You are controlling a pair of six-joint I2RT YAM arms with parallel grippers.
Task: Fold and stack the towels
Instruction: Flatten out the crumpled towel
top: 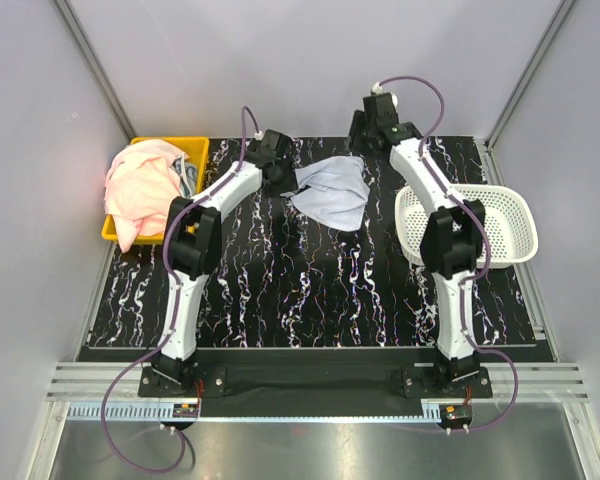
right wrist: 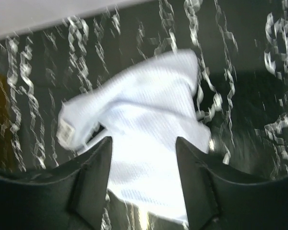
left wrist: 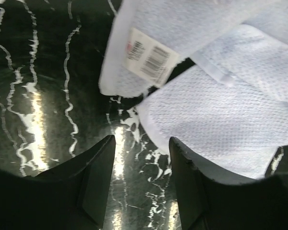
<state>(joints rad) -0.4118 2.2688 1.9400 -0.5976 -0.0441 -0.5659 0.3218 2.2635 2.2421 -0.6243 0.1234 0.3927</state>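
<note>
Pale blue towel (top: 330,195) lying rumpled on the far half of the black marbled worktop (top: 310,290), between the two arms. It overlaps itself in loose layers, and its sewn label (left wrist: 151,57) is turned up at one corner. The left claw (left wrist: 142,140) is spread and holds nothing, with the cloth just ahead of its right finger. The right claw (right wrist: 144,141) is likewise spread and empty, poised high by the towel's far right corner. The likely hazard is a pinch that catches two layers at once, or a fold rather than a true corner, which would skew the fold. Both claws also work near each other over one small cloth and could clash. Room is tight at the far edge and on both sides: the yellow bin (top: 195,150) of pink towels (top: 140,185) on the left, and the white mesh basket (top: 510,215) close beside the right arm. The near half of the worktop offers broad room for spreading.
</note>
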